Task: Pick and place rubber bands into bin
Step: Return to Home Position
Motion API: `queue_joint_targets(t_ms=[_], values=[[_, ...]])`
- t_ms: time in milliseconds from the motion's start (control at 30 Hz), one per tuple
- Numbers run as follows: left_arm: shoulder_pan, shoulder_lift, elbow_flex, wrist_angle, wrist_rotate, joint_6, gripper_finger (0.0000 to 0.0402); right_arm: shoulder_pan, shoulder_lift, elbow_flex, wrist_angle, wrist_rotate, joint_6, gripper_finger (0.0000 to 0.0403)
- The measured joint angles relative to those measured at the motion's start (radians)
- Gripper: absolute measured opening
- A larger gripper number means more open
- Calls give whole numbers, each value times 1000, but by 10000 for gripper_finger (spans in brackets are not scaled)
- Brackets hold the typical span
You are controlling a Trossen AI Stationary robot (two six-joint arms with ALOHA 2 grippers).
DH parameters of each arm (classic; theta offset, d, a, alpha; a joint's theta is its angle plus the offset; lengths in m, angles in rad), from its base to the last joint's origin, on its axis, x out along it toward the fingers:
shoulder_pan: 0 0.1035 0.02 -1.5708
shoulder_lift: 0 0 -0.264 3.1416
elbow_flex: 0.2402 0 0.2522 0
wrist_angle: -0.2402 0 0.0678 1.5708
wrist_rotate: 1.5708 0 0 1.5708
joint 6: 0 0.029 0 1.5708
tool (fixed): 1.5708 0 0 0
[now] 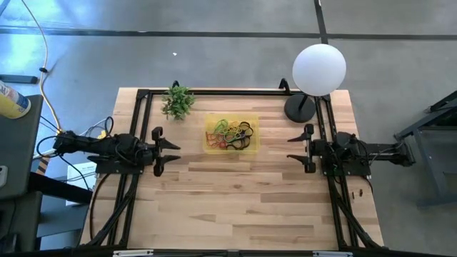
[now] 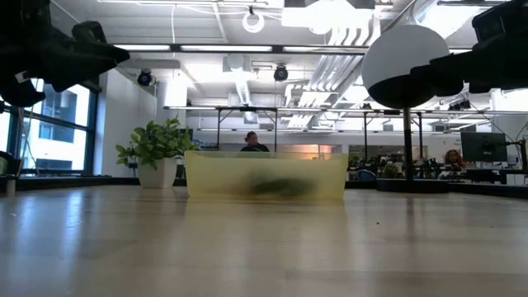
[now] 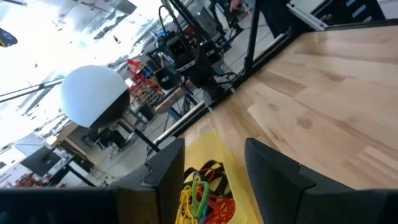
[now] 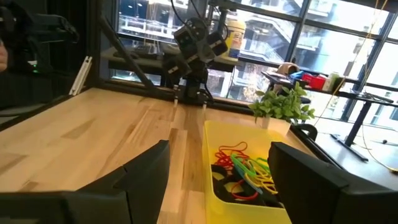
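The shallow translucent yellow plastic bin (image 1: 210, 145) sits near the tabletop's rear edge and holds the tangled coloured rubber bands (image 1: 234, 133). Its long axis runs between the left gripper (image 1: 176, 154) and the right gripper (image 1: 290, 148). Both are spread, empty and about equally near.

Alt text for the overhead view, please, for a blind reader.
A yellow bin of coloured rubber bands sits on a wooden table between the open left gripper and open right gripper, neither touching it. A plant and a globe lamp stand along the far edge.
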Motion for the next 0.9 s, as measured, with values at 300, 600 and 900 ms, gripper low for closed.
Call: queue_joint_targets(t_ms=[300,600,900], values=[[0,0,0,4,-12,1,156,-1,3,0,0,32,1,259],[0,-3,0,22,-134,35,156,-1,3,0,-1,40,0,260],[0,-26,0,18,48,33,156,-1,3,-1,-2,41,8,260]])
